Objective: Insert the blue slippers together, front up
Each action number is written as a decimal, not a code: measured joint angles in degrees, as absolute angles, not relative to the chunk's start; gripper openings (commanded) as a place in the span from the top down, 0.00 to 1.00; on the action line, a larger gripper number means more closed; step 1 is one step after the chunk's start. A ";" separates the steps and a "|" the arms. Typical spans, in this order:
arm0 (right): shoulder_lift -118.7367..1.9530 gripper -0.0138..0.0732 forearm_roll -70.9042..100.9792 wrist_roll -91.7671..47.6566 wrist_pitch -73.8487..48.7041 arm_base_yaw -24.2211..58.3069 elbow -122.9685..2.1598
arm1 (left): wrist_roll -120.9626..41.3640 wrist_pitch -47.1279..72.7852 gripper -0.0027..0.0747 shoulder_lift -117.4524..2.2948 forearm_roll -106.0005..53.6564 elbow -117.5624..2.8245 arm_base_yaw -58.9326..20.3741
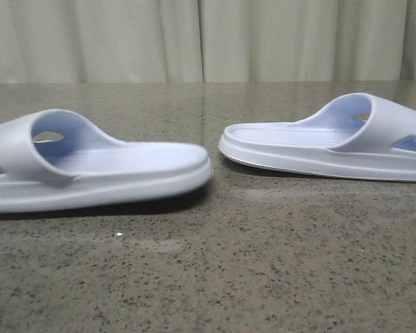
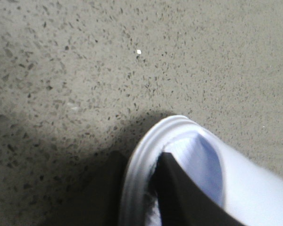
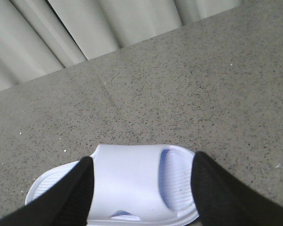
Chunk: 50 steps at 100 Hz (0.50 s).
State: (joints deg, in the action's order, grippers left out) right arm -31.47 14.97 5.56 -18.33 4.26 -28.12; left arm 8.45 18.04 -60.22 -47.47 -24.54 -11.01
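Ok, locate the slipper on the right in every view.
Front view: right slipper lies at right, heel toward centre.
Left wrist view: not in it; that is the other slipper.
Right wrist view: bottom centre, between the right claw fingers.
Shared landmark: speckled table.

The blue slippers (image 1: 90,166) (image 1: 333,142) look like smooth, matt moulded foam, with fine ribbing on the footbed (image 3: 177,183). The table (image 1: 208,270) looks like speckled stone with a faint sheen. Behind its far edge hangs a pale, matt cloth curtain (image 1: 208,38) in soft folds.
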 measured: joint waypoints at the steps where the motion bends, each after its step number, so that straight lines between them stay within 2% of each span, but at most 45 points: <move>1: -31.47 0.40 14.97 5.60 -18.33 4.26 -28.12 | 8.45 18.04 0.94 -60.22 -47.34 -24.54 -11.01; 50: -31.47 0.40 14.97 5.60 -17.42 4.26 -28.12 | 8.45 19.75 0.94 -58.15 -44.77 -24.29 -11.01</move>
State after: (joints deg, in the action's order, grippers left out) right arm -31.47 14.97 5.60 -17.42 4.26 -28.12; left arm 8.45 19.75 -58.15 -44.77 -24.29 -11.01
